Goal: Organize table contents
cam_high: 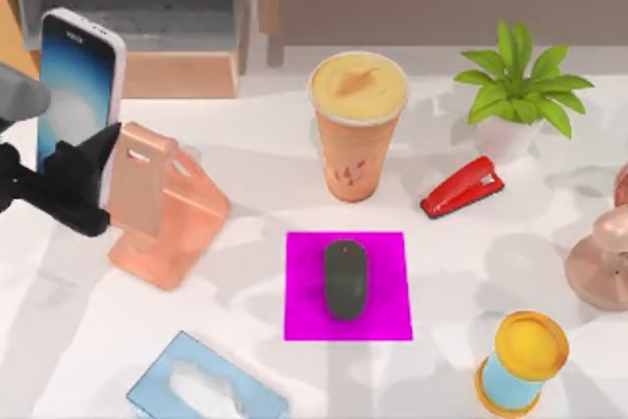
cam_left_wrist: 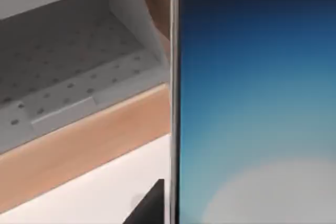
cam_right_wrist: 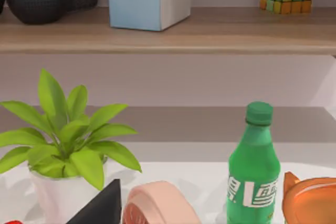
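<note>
My left gripper (cam_high: pixel 83 179) is shut on the smartphone (cam_high: pixel 78 85) and holds it upright at the table's far left, just above and beside a pink phone stand (cam_high: pixel 162 208). In the left wrist view the phone's blue-white screen (cam_left_wrist: pixel 252 103) sits very close, with one black fingertip (cam_left_wrist: pixel 149 205) beside its edge. The dark grey mouse (cam_high: pixel 345 279) lies on a magenta pad (cam_high: pixel 388 316) at the centre of the white table (cam_high: pixel 471 262). Behind it stands the orange cup (cam_high: pixel 357 125) with its creamy top. One dark fingertip (cam_right_wrist: pixel 102 208) of my right gripper shows in the right wrist view.
A red stapler (cam_high: pixel 461 186) and a potted plant (cam_high: pixel 520 95) are at the back right. A copper-pink object (cam_high: pixel 601 257) sits at the right edge, a yellow-and-blue cylinder (cam_high: pixel 520 360) at the front right, a tissue box (cam_high: pixel 206 385) at the front left. A green bottle (cam_right_wrist: pixel 252 166) stands by the plant.
</note>
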Robot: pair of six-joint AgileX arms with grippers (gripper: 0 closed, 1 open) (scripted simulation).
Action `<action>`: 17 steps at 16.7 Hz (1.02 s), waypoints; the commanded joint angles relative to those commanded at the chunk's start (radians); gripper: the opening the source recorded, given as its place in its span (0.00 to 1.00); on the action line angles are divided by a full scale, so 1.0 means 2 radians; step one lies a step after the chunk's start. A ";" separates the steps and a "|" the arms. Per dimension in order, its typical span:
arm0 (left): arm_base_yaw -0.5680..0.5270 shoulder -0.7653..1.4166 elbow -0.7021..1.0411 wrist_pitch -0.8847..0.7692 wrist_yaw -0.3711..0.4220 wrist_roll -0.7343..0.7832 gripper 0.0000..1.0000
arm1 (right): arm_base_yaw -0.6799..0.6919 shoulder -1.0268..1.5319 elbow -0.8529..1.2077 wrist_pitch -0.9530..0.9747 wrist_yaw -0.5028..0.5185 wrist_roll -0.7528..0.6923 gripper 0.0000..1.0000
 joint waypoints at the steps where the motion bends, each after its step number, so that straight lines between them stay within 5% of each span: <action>1: -0.003 -0.007 0.007 0.007 0.002 0.010 0.00 | 0.000 0.000 0.000 0.000 0.000 0.000 1.00; 17: -0.030 0.157 -0.022 0.118 -0.035 -0.048 0.00 | 0.000 0.000 0.000 0.000 0.000 0.000 1.00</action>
